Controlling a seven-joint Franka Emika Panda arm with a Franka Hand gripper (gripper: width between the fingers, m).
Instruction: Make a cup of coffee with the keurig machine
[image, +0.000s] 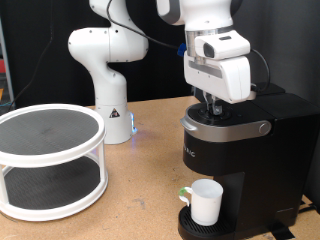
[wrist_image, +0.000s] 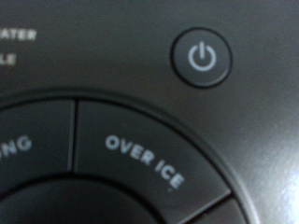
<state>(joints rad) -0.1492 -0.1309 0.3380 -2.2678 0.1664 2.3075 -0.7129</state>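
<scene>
Atop the keurig machine (image: 236, 150), the pincer (image: 211, 108) presses its lid, grip state unclear; cup (image: 206, 201) sits below.

The cup (image: 206, 201) sits on the drip base under the keurig machine (image: 235, 160) at the exterior view's right, the claw (image: 210, 103) down on its lid, a two-tier stand (image: 50, 160) left on the bench (image: 140, 200).

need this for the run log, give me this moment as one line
gripper: down on lid of keurig machine | wrist view: OVER ICE button, power button | cup: on drip base
</scene>
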